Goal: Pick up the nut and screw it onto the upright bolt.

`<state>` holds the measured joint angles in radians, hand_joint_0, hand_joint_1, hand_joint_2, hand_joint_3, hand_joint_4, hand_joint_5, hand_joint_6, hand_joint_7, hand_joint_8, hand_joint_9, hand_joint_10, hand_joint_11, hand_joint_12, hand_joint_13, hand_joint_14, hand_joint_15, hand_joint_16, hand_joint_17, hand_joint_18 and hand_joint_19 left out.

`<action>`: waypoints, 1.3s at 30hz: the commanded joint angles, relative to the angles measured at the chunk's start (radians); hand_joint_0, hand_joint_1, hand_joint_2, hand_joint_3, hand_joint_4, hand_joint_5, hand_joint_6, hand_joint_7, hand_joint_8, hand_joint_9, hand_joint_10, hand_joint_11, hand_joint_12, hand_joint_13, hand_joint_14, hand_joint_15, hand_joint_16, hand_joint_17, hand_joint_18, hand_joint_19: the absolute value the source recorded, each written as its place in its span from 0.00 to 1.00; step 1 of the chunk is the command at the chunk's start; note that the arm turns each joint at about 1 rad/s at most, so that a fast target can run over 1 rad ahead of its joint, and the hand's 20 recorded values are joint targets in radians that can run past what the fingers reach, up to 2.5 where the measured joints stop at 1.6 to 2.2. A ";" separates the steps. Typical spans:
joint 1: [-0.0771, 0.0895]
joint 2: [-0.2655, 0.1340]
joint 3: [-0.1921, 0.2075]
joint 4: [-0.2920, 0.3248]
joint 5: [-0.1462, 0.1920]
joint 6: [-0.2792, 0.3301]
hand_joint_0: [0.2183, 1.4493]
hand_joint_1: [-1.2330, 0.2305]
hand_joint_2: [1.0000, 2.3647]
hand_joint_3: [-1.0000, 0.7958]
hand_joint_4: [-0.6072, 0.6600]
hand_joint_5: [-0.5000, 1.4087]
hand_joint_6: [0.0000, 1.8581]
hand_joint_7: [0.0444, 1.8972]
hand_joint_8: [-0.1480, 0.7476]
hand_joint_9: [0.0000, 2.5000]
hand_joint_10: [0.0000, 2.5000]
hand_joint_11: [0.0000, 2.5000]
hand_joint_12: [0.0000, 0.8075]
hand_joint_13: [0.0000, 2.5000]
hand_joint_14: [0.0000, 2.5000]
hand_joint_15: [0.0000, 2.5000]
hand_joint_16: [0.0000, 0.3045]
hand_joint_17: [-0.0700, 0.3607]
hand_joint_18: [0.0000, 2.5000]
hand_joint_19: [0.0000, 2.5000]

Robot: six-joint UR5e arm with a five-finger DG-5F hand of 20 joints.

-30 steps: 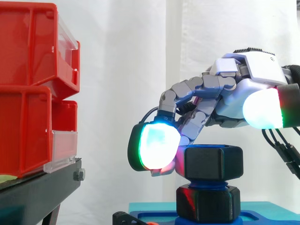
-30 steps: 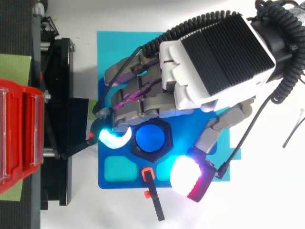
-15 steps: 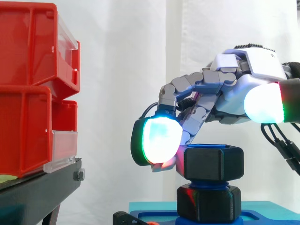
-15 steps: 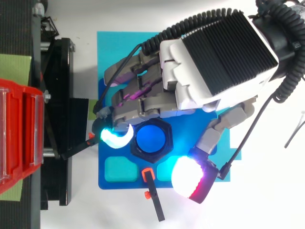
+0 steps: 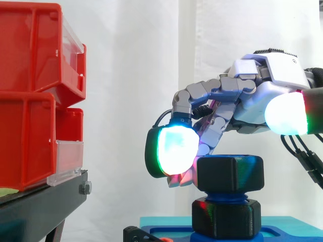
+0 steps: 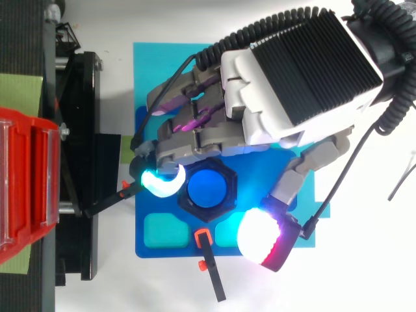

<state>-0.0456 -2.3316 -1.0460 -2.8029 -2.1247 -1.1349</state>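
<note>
A black hex nut sits on top of the upright blue bolt, above a second black hex piece at the bolt's foot. The bolt stands on a blue plate. My hand hovers over the nut from the right. Its fingers bend down on the nut's left side, and one glowing fingertip rests against the nut's left edge. The thumb's glowing pad stays apart from the nut, higher than it and toward the front. Nothing is clamped between thumb and fingers.
Stacked red bins stand on a black stand at the left. A thin black bar with an orange clip lies at the front edge of the blue plate. A cyan mat lies under the plate.
My hand has shifted slightly right, its fingertip staying beside the nut. The nut remains on the bolt.
</note>
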 commanded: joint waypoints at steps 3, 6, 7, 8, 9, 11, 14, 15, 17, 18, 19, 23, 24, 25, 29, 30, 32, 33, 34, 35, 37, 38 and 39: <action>-0.008 0.000 0.000 -0.003 -0.006 -0.002 0.25 0.51 0.00 0.28 0.68 0.28 0.27 0.69 0.51 0.50 0.00 0.00 0.46 0.34 0.00 0.00 0.17 0.43 0.24 0.00; -0.014 0.002 0.003 -0.006 -0.008 -0.002 0.25 0.51 0.00 0.28 0.65 0.28 0.27 0.72 0.51 0.50 0.00 0.00 0.45 0.35 0.00 0.00 0.17 0.43 0.25 0.00; -0.016 0.002 0.006 -0.007 -0.008 -0.002 0.25 0.51 0.00 0.28 0.65 0.28 0.27 0.72 0.51 0.50 0.00 0.00 0.45 0.35 0.00 0.00 0.17 0.43 0.25 0.00; -0.019 0.000 0.014 -0.012 -0.008 -0.003 0.25 0.51 0.00 0.28 0.65 0.28 0.27 0.74 0.51 0.51 0.00 0.00 0.45 0.35 0.00 0.00 0.17 0.43 0.25 0.00; -0.020 0.000 0.015 -0.014 -0.008 -0.003 0.25 0.51 0.00 0.28 0.64 0.28 0.27 0.74 0.51 0.51 0.00 0.00 0.45 0.35 0.00 0.00 0.17 0.43 0.26 0.00; -0.022 0.000 0.020 -0.014 -0.008 -0.008 0.25 0.51 0.00 0.28 0.64 0.29 0.27 0.75 0.50 0.51 0.00 0.00 0.45 0.36 0.00 0.00 0.16 0.42 0.26 0.00; -0.028 0.002 0.021 -0.015 -0.011 -0.014 0.25 0.51 0.00 0.28 0.63 0.29 0.27 0.76 0.50 0.52 0.00 0.00 0.44 0.36 0.00 0.00 0.16 0.42 0.27 0.00; -0.030 0.000 0.020 -0.015 -0.012 -0.014 0.25 0.51 0.00 0.28 0.62 0.29 0.27 0.76 0.50 0.52 0.00 0.00 0.44 0.36 0.00 0.00 0.16 0.42 0.27 0.00; -0.034 0.002 0.020 -0.020 -0.018 -0.014 0.26 0.51 0.00 0.28 0.62 0.29 0.27 0.77 0.49 0.53 0.00 0.00 0.44 0.37 0.00 0.00 0.16 0.42 0.28 0.00; -0.037 0.002 0.020 -0.023 -0.020 -0.014 0.25 0.51 0.00 0.28 0.62 0.29 0.27 0.77 0.49 0.54 0.00 0.00 0.44 0.37 0.00 0.00 0.16 0.42 0.28 0.00; -0.039 0.000 0.021 -0.024 -0.023 -0.014 0.26 0.51 0.00 0.28 0.62 0.29 0.27 0.78 0.48 0.55 0.00 0.00 0.43 0.38 0.00 0.00 0.16 0.42 0.29 0.00; -0.048 0.002 0.031 -0.040 -0.031 -0.014 0.26 0.51 0.00 0.28 0.60 0.30 0.27 0.80 0.45 0.58 0.00 0.00 0.41 0.40 0.00 0.01 0.16 0.41 0.30 0.00; -0.050 0.000 0.035 -0.050 -0.032 -0.016 0.26 0.51 0.00 0.28 0.60 0.30 0.27 0.80 0.45 0.60 0.00 0.00 0.41 0.41 0.00 0.01 0.15 0.40 0.31 0.00; -0.051 0.002 0.040 -0.056 -0.034 -0.016 0.26 0.51 0.00 0.28 0.60 0.30 0.27 0.80 0.44 0.60 0.00 0.01 0.40 0.41 0.00 0.01 0.15 0.40 0.31 0.00; -0.057 0.002 0.057 -0.096 -0.034 -0.026 0.27 0.51 0.00 0.28 0.59 0.31 0.27 0.83 0.45 0.67 0.00 0.01 0.36 0.45 0.00 0.01 0.14 0.39 0.34 0.00; -0.060 0.002 0.060 -0.103 -0.034 -0.029 0.27 0.51 0.00 0.28 0.59 0.31 0.28 0.82 0.47 0.70 0.00 0.03 0.36 0.47 0.00 0.02 0.14 0.39 0.34 0.00; -0.063 0.002 0.066 -0.107 -0.034 -0.032 0.26 0.51 0.00 0.28 0.59 0.31 0.28 0.81 0.49 0.73 0.00 0.04 0.35 0.48 0.00 0.03 0.14 0.38 0.36 0.00; -0.065 0.002 0.069 -0.107 -0.034 -0.032 0.26 0.52 0.00 0.28 0.59 0.31 0.29 0.81 0.50 0.73 0.00 0.04 0.35 0.49 0.00 0.03 0.14 0.38 0.36 0.00; -0.066 0.002 0.075 -0.109 -0.032 -0.032 0.26 0.52 0.00 0.28 0.59 0.31 0.29 0.81 0.50 0.73 0.00 0.04 0.36 0.49 0.00 0.03 0.14 0.38 0.37 0.00; -0.068 0.002 0.083 -0.109 -0.031 -0.032 0.26 0.52 0.00 0.28 0.58 0.31 0.29 0.80 0.52 0.73 0.00 0.04 0.36 0.49 0.00 0.03 0.14 0.39 0.37 0.00; -0.068 0.002 0.089 -0.109 -0.031 -0.032 0.26 0.52 0.00 0.28 0.59 0.30 0.29 0.79 0.54 0.71 0.00 0.05 0.38 0.49 0.00 0.03 0.14 0.39 0.37 0.00; -0.066 0.002 0.103 -0.110 -0.032 -0.031 0.26 0.52 0.00 0.28 0.60 0.30 0.27 0.82 0.54 0.70 0.00 0.05 0.39 0.48 0.00 0.03 0.15 0.40 0.37 0.00; -0.066 0.002 0.116 -0.116 -0.032 -0.029 0.25 0.53 0.00 0.28 0.61 0.30 0.27 0.80 0.55 0.68 0.00 0.04 0.41 0.48 0.00 0.03 0.15 0.41 0.37 0.00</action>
<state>-0.1120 -2.3302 -0.9555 -2.9121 -2.1565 -1.1661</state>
